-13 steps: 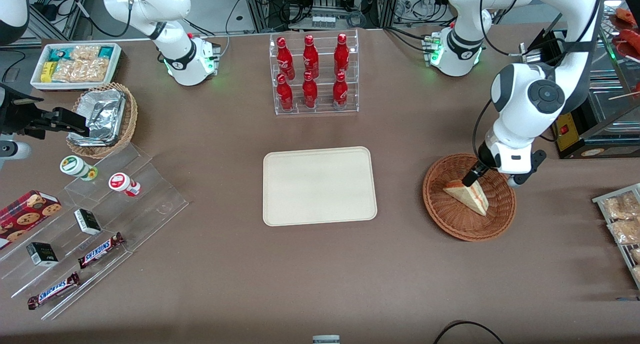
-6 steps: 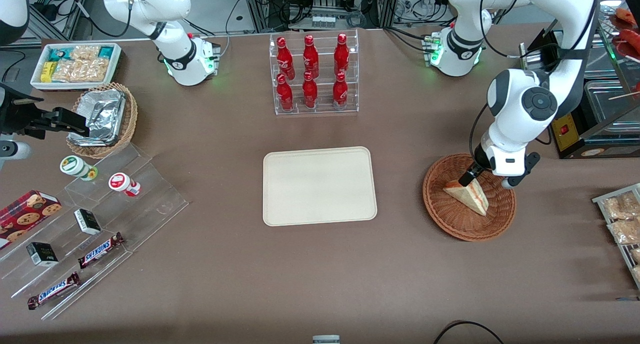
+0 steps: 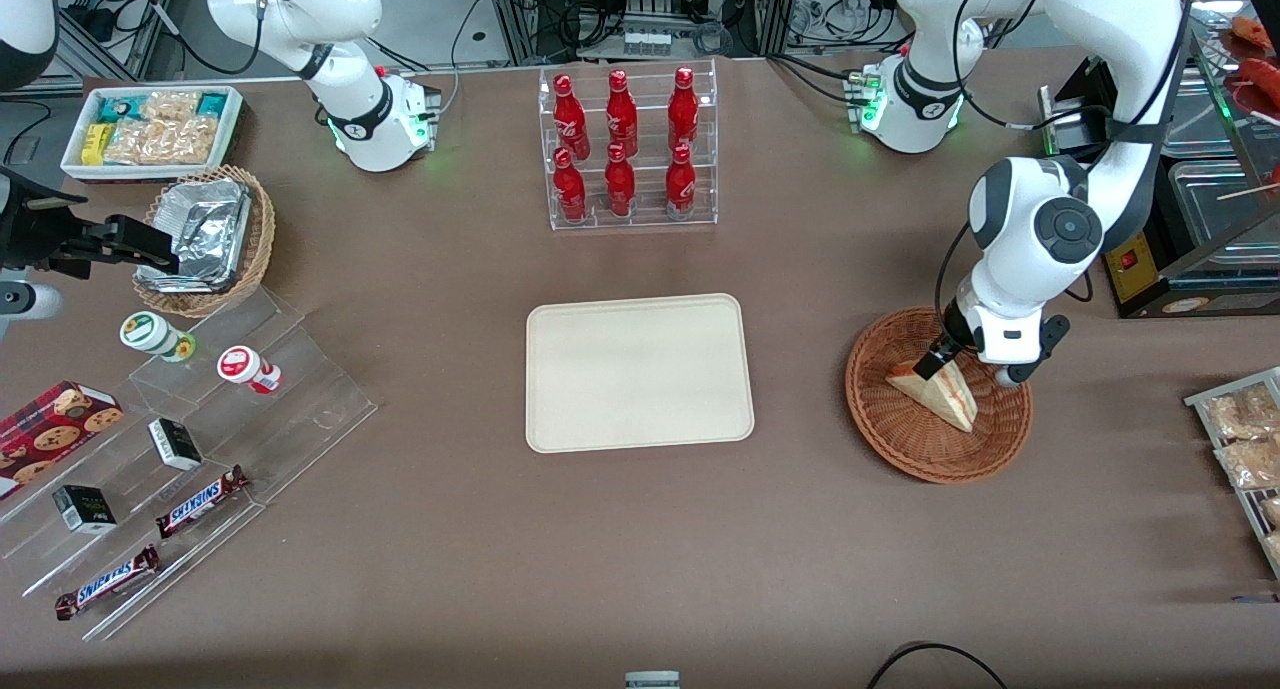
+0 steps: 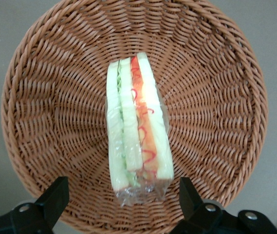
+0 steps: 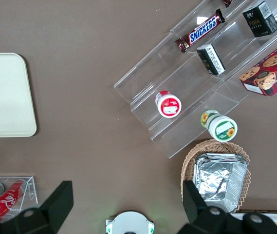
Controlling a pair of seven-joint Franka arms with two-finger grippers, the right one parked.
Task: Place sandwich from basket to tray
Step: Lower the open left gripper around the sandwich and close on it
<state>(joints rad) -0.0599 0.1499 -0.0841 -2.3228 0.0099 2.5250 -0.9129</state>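
Tabletop [image 3: 450,529] of brown cloth fills the front view, with the working arm reaching down at its own end. Cream tray [image 3: 639,372] lies flat at the centre, nothing on it. At three o'clock from the tray, well apart from it, sits the round reddish wicker basket [image 3: 905,447]. Inside the basket rests the sandwich [image 3: 940,394], a pale wedge in clear wrap, its red and green filling edge turned upward in the wrist view [image 4: 137,141].

Pincer [image 4: 121,200] hangs low over the basket, just to the twelve o'clock side of the basket's centre as the front camera sees it. Its two fingers [image 4: 54,197] stand apart, one on each side of the wedge's wrapped end, with open wicker showing between each finger and the bread. Neither finger touches the sandwich.

Judged from this, the step in hand is the approach to the grasp; the sandwich has not been lifted. The next move probably calls for a short descent so the fingers straddle the wedge, then a gentle closing across the soft bread, a lift clear of the rim, and a carry toward nine o'clock to the tray.
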